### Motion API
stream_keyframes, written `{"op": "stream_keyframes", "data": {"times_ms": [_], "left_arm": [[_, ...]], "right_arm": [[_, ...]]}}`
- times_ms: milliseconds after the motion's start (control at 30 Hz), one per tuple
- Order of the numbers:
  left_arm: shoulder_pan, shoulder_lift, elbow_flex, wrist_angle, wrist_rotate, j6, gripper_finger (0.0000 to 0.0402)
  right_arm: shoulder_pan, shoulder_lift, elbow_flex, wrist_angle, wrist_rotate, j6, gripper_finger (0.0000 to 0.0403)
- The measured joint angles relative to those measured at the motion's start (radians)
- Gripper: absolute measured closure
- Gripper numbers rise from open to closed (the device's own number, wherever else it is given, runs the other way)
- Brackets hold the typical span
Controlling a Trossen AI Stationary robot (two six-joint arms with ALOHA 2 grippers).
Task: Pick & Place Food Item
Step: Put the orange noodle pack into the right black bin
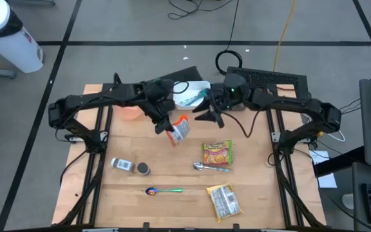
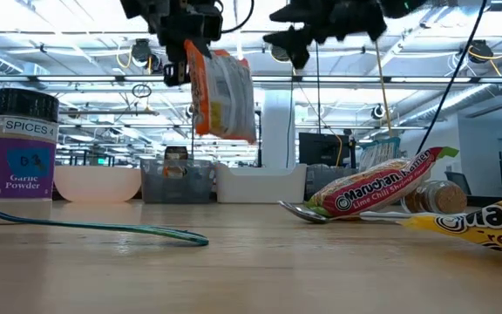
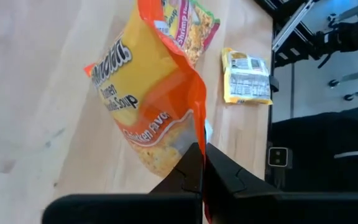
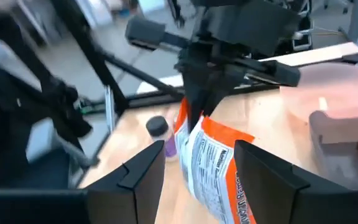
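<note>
Wooden table [image 1: 256, 193], packets and spoons scattered: left gripper [image 1: 167, 128] clamps orange chicken ramen packet [image 1: 180, 131] by its edge, hanging aloft for transfer; right gripper [image 1: 206, 115] spread, empty beside.

One jar [image 2: 24, 144] reads "SPICES Garlic Powder"; the noodle packet [image 2: 382, 185] reads "Maruchan".

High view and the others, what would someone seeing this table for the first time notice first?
An orange ramen packet hangs in the air above the middle of the table, pinched by its edge in the left end effector. The right end effector stands open just beside it, apart from the packet. Below them on the wood lie two more noodle packets, two spoons and two spice jars.
</note>
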Motion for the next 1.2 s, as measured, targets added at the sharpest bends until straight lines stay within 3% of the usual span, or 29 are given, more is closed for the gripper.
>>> {"op": "stream_keyframes", "data": {"times_ms": [167, 267, 467, 700, 900, 1200], "left_arm": [[-0.016, 0.078, 0.172, -0.153, -0.064, 0.08, 0.0401], [-0.026, 0.142, 0.279, -0.244, -0.073, 0.131, 0.0401], [-0.047, 0.246, 0.454, -0.379, -0.109, 0.198, 0.0401], [-0.055, 0.319, 0.616, -0.403, -0.119, 0.23, 0.0401], [-0.064, 0.37, 0.696, -0.442, -0.118, 0.252, 0.0401], [-0.076, 0.375, 0.702, -0.443, -0.133, 0.251, 0.0401]], "right_arm": [[0.008, 0.047, 0.185, -0.236, 0.0, -0.149, 0.022], [0.018, 0.069, 0.251, -0.281, 0.007, -0.21, 0.0221], [0.044, 0.079, 0.271, -0.36, 0.057, -0.278, 0.022], [0.1, 0.08, 0.272, -0.416, 0.18, -0.361, 0.022], [0.113, 0.095, 0.273, -0.405, 0.213, -0.381, 0.022], [0.113, 0.114, 0.272, -0.409, 0.212, -0.386, 0.022]]}}
